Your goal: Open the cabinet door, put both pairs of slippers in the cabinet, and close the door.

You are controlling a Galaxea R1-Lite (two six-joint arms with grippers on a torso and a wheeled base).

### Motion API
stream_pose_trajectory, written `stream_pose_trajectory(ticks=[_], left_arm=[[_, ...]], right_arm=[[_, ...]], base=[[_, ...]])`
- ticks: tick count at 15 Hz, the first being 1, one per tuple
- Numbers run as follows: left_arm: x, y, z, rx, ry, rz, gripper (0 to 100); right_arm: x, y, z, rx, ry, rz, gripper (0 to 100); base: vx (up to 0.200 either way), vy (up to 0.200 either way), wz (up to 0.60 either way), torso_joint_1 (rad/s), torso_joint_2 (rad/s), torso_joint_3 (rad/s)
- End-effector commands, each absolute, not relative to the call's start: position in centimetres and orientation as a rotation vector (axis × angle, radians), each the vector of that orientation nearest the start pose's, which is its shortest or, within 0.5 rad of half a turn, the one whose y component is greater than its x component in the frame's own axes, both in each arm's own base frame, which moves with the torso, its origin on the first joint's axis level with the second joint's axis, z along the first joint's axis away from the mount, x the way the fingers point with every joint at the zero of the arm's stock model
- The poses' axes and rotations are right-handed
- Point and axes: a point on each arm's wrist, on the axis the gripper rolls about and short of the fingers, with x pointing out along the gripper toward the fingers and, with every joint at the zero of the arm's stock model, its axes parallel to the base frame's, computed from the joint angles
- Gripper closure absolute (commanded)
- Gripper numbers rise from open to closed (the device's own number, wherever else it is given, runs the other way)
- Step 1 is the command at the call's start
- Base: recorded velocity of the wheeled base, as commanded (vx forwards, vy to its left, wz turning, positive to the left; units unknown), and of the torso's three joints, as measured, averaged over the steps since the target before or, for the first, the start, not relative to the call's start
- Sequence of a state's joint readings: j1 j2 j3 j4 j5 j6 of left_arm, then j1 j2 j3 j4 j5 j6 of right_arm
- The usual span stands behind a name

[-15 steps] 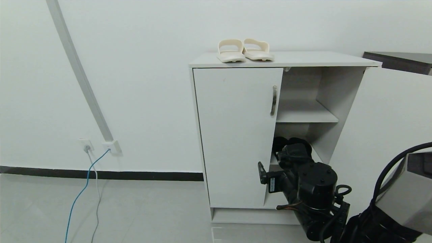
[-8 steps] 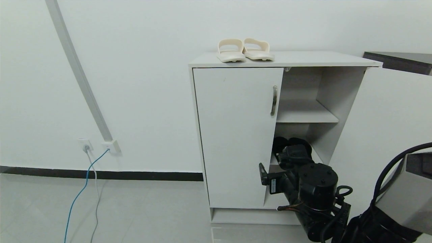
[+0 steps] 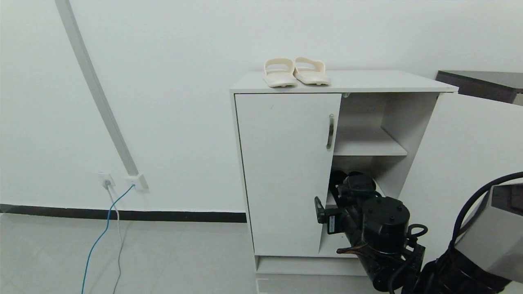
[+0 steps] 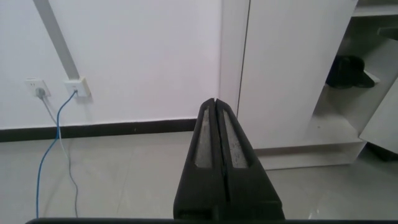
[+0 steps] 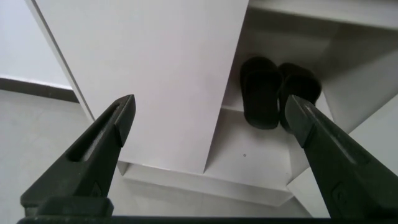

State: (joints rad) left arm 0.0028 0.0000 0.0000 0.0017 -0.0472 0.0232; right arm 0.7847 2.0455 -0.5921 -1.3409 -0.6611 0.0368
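The white cabinet (image 3: 347, 81) has its left door (image 3: 286, 171) closed and its right door (image 3: 470, 163) swung open. A cream pair of slippers (image 3: 295, 71) sits on the cabinet top. A black pair (image 5: 280, 90) lies side by side on the lower shelf inside, also seen as black slippers (image 4: 348, 70) from the left wrist. My right gripper (image 5: 208, 102) is open and empty, just in front of the lower opening, short of the black pair. In the head view the right arm (image 3: 384, 220) hides part of that shelf. My left gripper (image 4: 216, 106) is shut on nothing, low, left of the cabinet.
The upper shelf (image 3: 367, 149) holds nothing. Wall sockets (image 3: 106, 179) with a blue and a grey cable (image 3: 102, 232) sit left of the cabinet, under a slanted grey conduit (image 3: 94, 85). A dark tabletop (image 3: 482, 77) stands behind the open door. Bare floor lies to the left.
The whole head picture has shifted down a little, so the camera moved. The right arm keeps its place in the picture. Both pairs of slippers lie where they were.
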Motion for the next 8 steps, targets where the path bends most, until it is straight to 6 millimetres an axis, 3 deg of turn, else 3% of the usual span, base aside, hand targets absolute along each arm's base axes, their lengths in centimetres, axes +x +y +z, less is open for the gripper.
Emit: stream_pose_trajectory(ticks=[1,8], left_arm=[[-2.27,-0.11,7.54,0.023,0.003,-0.045,100],[-2.29,-0.11,7.57,0.023,-0.001,-0.044,100]], right_arm=[[24.32,22.37,8.94,-0.041,0.091,0.122,0],[24.28,22.4,8.87,-0.044,0.092,0.124,0]], base=[[0.0,0.0,0.0,0.071,-0.41,-0.349],[0.0,0.0,0.0,0.124,-0.46,-0.343]])
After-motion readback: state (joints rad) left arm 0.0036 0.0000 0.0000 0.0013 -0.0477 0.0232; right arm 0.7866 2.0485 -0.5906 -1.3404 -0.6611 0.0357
